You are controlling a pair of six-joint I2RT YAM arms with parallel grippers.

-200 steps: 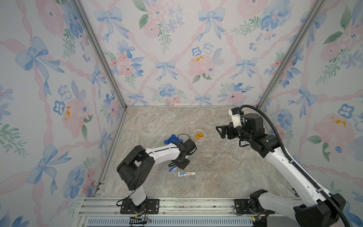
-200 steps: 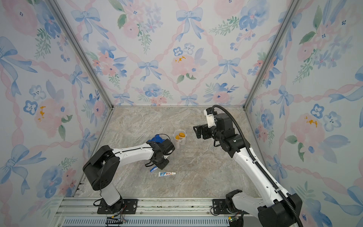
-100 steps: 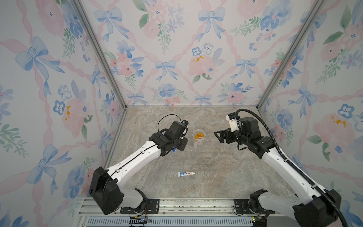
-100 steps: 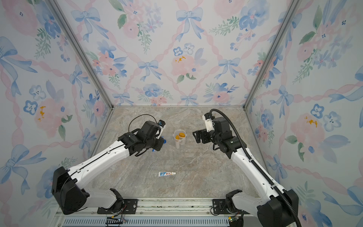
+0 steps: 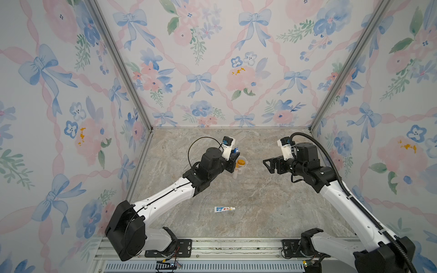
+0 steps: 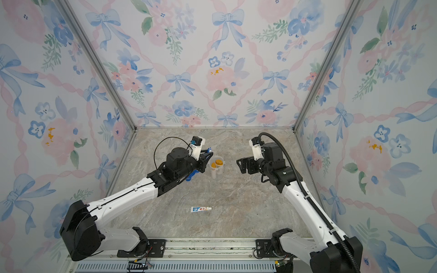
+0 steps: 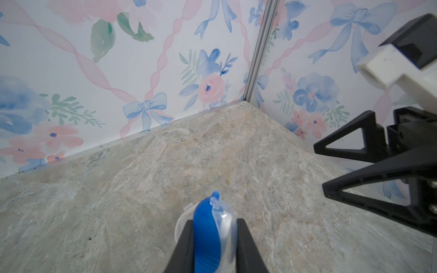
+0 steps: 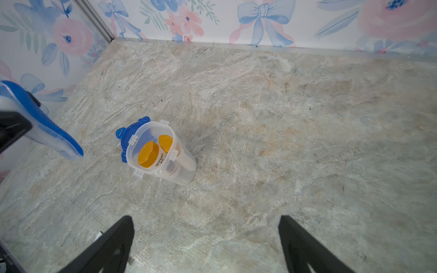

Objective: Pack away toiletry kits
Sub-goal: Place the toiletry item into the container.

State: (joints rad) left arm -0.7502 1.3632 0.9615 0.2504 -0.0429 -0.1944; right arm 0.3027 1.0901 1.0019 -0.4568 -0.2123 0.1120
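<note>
1. Left gripper (image 7: 214,224): fingers clamped on the blue-white toothbrush (image 7: 205,212) in its clear wrapper, one end poking past the fingertips
2. Right gripper (image 8: 205,219): fingers wide apart, holding nothing
3. Clear plastic cup (image 8: 188,165) stands ahead of the right fingers, just beside the left ones; inside are the short yellow-capped white bottle (image 8: 148,154) and slim yellow-capped white tube (image 8: 165,141)
4. White toothpaste tube with blue-red print (image 5: 224,209) lies flat, well apart from both pairs of fingers

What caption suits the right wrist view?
Open right gripper faces clear cup holding yellow-capped bottle and tube, blue lid beside; left gripper holds toothbrush.
</note>
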